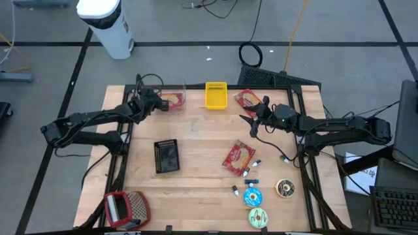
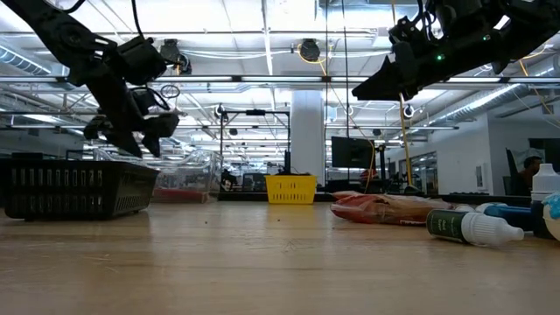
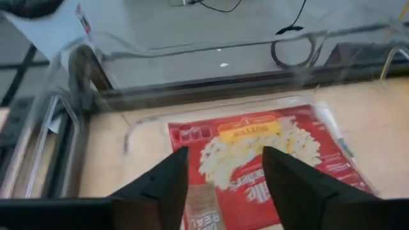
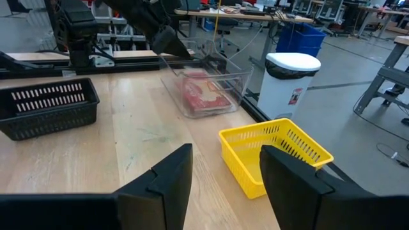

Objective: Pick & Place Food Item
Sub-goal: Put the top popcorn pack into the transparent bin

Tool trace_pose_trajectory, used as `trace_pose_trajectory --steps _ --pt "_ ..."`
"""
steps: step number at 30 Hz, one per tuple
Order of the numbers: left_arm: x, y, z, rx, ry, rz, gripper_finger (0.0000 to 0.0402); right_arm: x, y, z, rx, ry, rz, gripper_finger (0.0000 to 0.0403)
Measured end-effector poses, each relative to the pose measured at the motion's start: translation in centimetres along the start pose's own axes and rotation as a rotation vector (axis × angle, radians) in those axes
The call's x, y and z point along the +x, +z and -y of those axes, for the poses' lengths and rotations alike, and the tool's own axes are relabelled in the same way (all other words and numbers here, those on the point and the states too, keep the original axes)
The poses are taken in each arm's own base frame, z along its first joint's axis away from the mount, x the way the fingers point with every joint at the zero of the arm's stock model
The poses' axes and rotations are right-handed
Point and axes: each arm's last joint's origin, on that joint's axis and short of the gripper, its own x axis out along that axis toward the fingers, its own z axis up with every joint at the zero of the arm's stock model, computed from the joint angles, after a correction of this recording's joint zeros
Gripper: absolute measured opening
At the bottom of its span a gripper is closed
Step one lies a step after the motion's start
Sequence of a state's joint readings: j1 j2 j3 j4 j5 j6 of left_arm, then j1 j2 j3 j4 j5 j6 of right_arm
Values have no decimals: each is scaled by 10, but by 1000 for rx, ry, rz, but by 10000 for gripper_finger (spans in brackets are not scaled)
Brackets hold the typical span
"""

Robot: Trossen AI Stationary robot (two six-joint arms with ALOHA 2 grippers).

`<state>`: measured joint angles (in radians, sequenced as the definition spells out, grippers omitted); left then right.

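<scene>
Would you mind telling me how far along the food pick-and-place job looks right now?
Done: one red popcorn packet lies inside the clear bin, with the left gripper above it, jaws open and empty. In hand: nothing; the right gripper hangs open over the table near the yellow basket. Left: two more red snack packets, one by the basket and one mid-table, remain outside any container.
</scene>
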<state>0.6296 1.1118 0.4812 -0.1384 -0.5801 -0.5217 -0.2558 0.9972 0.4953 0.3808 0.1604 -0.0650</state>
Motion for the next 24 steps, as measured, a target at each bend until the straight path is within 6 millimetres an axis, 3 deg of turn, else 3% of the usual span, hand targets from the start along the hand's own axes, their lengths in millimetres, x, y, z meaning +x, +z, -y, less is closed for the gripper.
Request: trace_pose_trajectory --steps 7,17,24 --pt "-3 2 -8 14 35 -9 241 0 -1 0 -1 1 -6 171" --pt "-11 -1 -43 -64 192 -120 244 0 -1 0 -1 1 -6 171" --pt "-13 1 -50 -89 216 -119 244 0 0 0 0 1 -4 171"
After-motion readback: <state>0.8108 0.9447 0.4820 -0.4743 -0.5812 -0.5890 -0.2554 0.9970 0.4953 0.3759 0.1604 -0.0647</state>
